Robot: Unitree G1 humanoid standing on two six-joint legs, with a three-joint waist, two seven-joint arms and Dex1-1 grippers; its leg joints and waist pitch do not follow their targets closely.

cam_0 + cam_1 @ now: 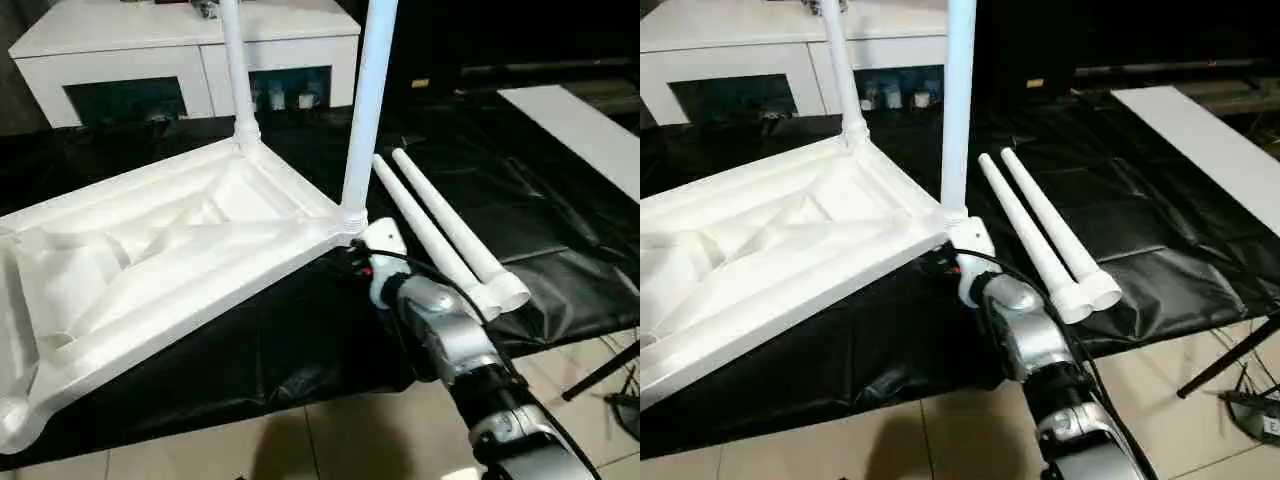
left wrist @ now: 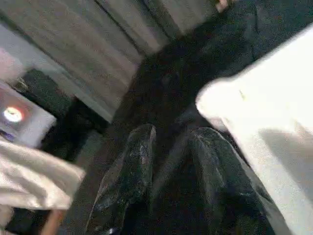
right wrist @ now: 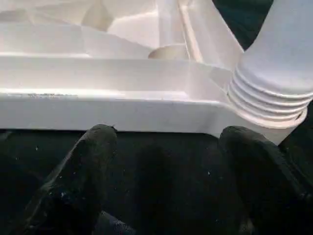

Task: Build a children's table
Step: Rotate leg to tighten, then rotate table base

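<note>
black sheeting (image 1: 300, 340) covered the table; two legs (image 1: 365, 100) stood socketed, two loose legs (image 1: 440, 235) remained. your right tool (image 3: 164, 161) gaped empty beside the tabletop (image 1: 150, 260); left tool (image 2: 166, 166) narrowly parted, empty. next, grasp the tabletop's edge.

Right forearm (image 1: 455, 335): silver rounded casing, black joint sections toward the elbow.
Wrist: white housing (image 1: 383, 240), black cable looping over it.
Right fingers (image 3: 90, 161): two, black, rounded, speckled.
Left fingers (image 2: 129, 176): black, glossy, tapered.
</note>
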